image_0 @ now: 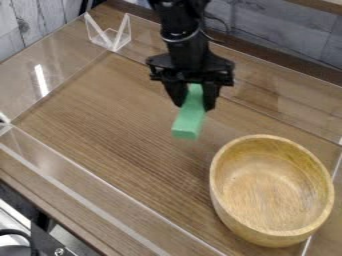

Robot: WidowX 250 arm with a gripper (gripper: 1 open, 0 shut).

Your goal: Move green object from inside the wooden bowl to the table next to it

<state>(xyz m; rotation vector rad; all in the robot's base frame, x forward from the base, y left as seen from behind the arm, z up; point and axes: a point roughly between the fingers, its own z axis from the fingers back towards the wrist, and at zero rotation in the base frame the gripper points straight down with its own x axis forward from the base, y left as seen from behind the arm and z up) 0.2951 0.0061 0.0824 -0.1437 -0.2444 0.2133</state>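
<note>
Bright green flat rectangular block (pixel 190 117): likely light, stiff, smooth-faced. Black tool (pixel 195 93) clamps its upper end, block hanging over brown wood-grain counter (pixel 94 120). Round light-tan wooden bowl (pixel 273 190): empty.

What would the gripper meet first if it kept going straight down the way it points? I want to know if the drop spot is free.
The bare table, it seems. The gripper holds the green object, whose lower end would touch first, left of the wooden bowl. Depth is uncertain.

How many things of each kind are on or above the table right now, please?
Green block, held in the gripper: 1
Wooden bowl, empty: 1
Clear stand at the back: 1
Total: 3
</note>
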